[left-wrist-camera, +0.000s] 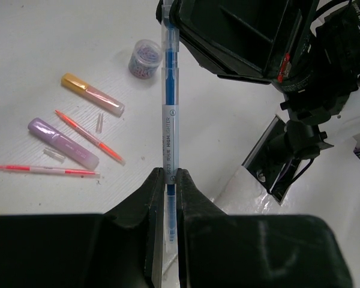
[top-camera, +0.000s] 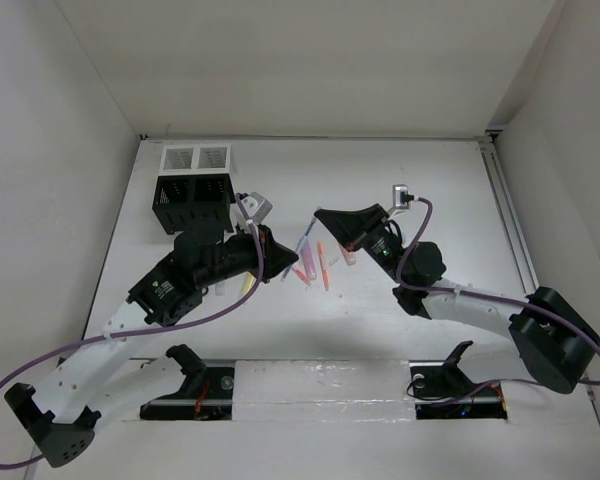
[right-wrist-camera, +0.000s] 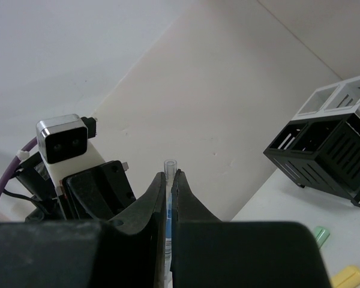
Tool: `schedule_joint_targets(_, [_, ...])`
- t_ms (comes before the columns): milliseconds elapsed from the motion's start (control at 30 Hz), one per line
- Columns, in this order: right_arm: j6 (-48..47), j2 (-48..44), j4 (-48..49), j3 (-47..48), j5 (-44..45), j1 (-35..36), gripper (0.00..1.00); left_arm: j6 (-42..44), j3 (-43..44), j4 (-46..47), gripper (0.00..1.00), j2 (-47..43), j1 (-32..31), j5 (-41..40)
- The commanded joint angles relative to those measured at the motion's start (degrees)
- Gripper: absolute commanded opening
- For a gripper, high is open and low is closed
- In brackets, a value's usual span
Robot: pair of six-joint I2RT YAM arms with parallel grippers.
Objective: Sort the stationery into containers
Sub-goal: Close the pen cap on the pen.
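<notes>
Left wrist, one blue pen [left-wrist-camera: 168, 108] held by left end effector [left-wrist-camera: 168, 177] and right end effector [right-wrist-camera: 169, 180], two markers [left-wrist-camera: 93, 95] [left-wrist-camera: 63, 143]

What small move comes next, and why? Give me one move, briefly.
Probably open the right gripper and let go. Both grippers are shut on the same blue highlighter, the left gripper at its other end, and the black organiser and white organiser stand on the left arm's side.

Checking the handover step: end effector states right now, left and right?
Left end effector: closed on the blue highlighter.
Right end effector: closed on the other end of the same highlighter.
</notes>
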Motion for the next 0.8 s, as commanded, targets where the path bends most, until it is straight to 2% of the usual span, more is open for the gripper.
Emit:
schedule_joint_targets(0, [0.5,0.0,3.9,1.3,-1.7,0.8,0.0,-0.2,-0.3,3.5,0.0,-1.2,0.2,-1.1])
schedule_joint_targets(233, [1.0,0.5,3.4,2.3,-2.8,1.8,0.0,-1.3,-0.3,4.7,0.0,-1.2,0.2,-1.7])
schedule_joint_targets(467, [1.6,2.6,6.9,3.4,-2.1,2.3,0.0,-3.1,-0.3,6.7,0.0,-1.2,0.2,-1.2])
schedule_joint_targets(767, [0.4,2.0,2.0,5.0,-3.9,2.9,0.0,-4.2,0.2,7.2,0.0,-1.7,0.2,-3.7])
